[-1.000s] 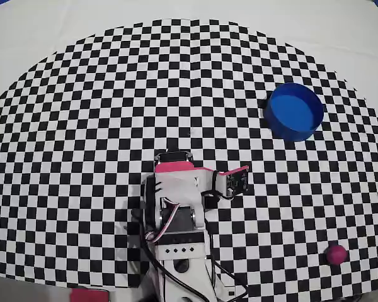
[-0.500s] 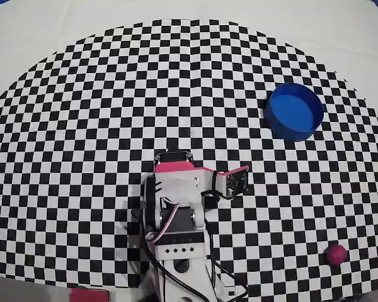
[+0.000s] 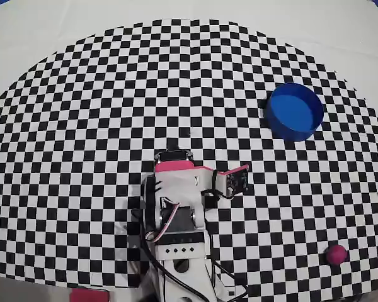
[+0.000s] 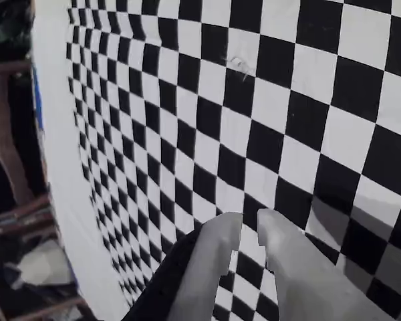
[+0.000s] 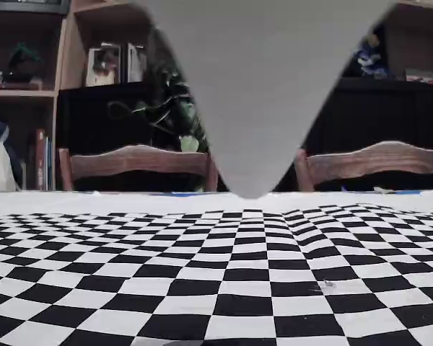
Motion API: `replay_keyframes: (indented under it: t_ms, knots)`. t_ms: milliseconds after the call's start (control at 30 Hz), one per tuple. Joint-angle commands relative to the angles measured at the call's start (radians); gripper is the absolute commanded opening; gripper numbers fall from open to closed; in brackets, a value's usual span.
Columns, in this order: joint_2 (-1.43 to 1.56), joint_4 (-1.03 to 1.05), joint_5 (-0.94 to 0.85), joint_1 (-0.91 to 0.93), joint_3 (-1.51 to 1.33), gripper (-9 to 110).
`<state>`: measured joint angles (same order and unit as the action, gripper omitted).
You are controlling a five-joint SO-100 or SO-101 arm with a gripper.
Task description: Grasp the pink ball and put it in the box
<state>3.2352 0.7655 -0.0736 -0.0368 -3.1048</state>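
Observation:
In the overhead view the pink ball (image 3: 335,253) lies alone on the checkered cloth at the bottom right. The blue round box (image 3: 290,133) stands at the upper right with nothing in it. The arm (image 3: 176,201) is folded over its base at the bottom centre, far from both. In the wrist view my gripper (image 4: 249,226) points at bare checkered cloth. Its two grey fingers (image 4: 214,267) stand almost together with nothing between them. Neither the ball nor the box shows in the wrist view or the fixed view.
A pink block (image 3: 88,294) sits at the bottom edge, left of the arm's base. The fixed view shows a blurred grey part (image 5: 260,86) hanging close to the lens, with chairs (image 5: 137,164) and shelves behind the table.

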Motion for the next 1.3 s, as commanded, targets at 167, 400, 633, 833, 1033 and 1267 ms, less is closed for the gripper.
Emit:
replay_keyframes:
  t_ms: [167,400,633,833,1033,1267]
  knots:
    - [-0.021,-0.259,-0.02,0.005,-0.008,14]
    - [-0.058,-0.365,-0.311,0.009,-0.008,21]
    - [-0.06,-0.417,-0.808,0.018,-0.008,22]
    - [-0.069,-0.488,-1.138,0.031,-0.008,28]
    - [-0.072,-0.54,-1.353,0.044,-0.008,28]
    - [-0.074,-0.58,-1.514,0.041,-0.008,28]
